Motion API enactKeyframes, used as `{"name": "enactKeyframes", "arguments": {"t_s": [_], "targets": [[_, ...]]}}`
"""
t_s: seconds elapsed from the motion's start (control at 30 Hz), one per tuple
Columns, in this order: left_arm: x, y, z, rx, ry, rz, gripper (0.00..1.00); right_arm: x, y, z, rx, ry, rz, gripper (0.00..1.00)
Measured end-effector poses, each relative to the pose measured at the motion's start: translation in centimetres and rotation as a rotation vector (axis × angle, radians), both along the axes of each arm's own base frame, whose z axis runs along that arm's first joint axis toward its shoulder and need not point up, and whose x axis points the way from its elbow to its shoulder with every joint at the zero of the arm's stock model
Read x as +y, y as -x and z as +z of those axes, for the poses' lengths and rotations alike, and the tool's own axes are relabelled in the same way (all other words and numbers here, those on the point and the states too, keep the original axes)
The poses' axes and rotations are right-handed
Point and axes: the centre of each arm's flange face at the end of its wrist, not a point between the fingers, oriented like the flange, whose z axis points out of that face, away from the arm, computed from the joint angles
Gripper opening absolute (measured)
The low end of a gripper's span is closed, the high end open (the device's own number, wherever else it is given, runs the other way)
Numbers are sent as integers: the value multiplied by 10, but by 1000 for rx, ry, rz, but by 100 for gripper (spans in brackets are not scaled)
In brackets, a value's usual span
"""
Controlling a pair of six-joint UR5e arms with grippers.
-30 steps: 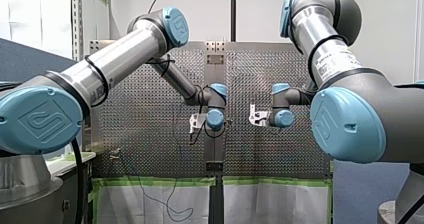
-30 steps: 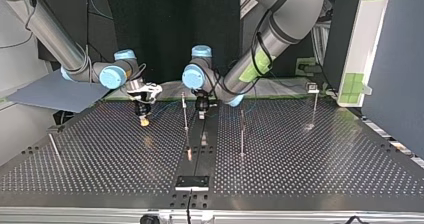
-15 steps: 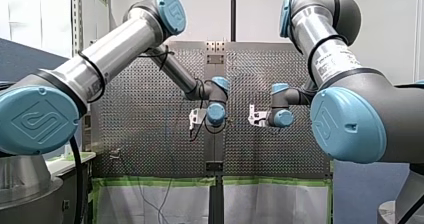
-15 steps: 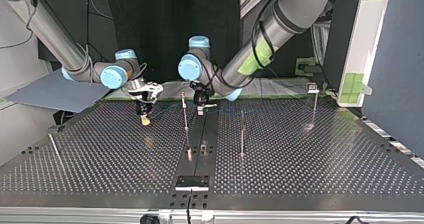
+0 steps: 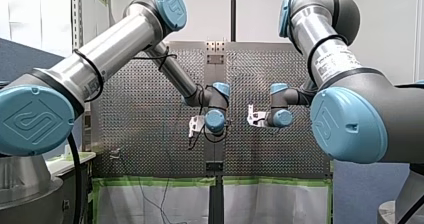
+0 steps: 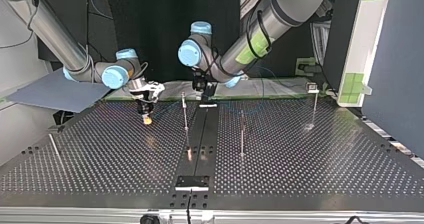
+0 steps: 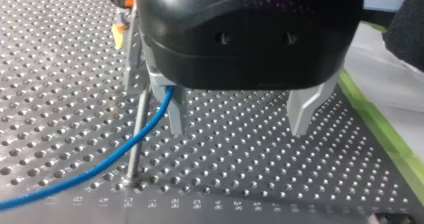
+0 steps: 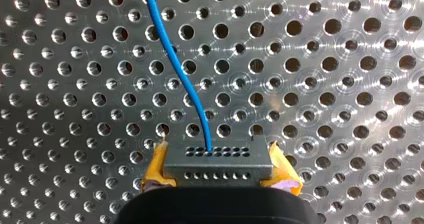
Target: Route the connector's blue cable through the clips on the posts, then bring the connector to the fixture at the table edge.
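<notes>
In the right wrist view my right gripper (image 8: pixel 218 180) is shut on a grey connector (image 8: pixel 217 156), held between its yellow pads (image 8: pixel 156 170). A blue cable (image 8: pixel 172 66) leaves the connector and runs ahead over the perforated plate. In the top view this gripper (image 6: pixel 146 116) hangs just above the table, beside a thin post (image 6: pixel 185 111). My left gripper (image 7: pixel 239 131) stands open, nothing between its metal fingers (image 7: pixel 175 115). The blue cable (image 7: pixel 125 151) passes by one finger, close to a thin post (image 7: pixel 137 134). In the top view my left gripper (image 6: pixel 206 95) hovers behind that post.
More thin posts stand on the table (image 6: pixel 320 174): one at the middle (image 6: pixel 242 134), one at the right (image 6: pixel 315 109), a leaning one at the left (image 6: pixel 54 149). A black plate (image 6: pixel 191 182) sits at the near edge. A green-taped edge (image 7: pixel 380 129) borders the table.
My left gripper has risen and drawn back toward the far edge in the top view, and its elbow has lifted. My right gripper still holds the connector in about the same place.
</notes>
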Motion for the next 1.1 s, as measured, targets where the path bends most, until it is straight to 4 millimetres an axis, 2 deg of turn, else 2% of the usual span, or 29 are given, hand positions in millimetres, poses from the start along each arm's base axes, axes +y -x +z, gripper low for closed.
{"name": "enactKeyframes", "arguments": {"t_s": [0.23,0.67,0.9,1.1], "targets": [[-1,5,-1,-9,18,8,100,1,0,0,2,-6,1,0],[3,-4,18,-67,87,73,100,1,0,-1,4,-6,2,0],[-6,3,38,-94,111,55,100,2,-1,-1,5,-9,4,0],[-15,14,39,-93,118,21,100,3,-2,-1,7,-12,5,0]]}}
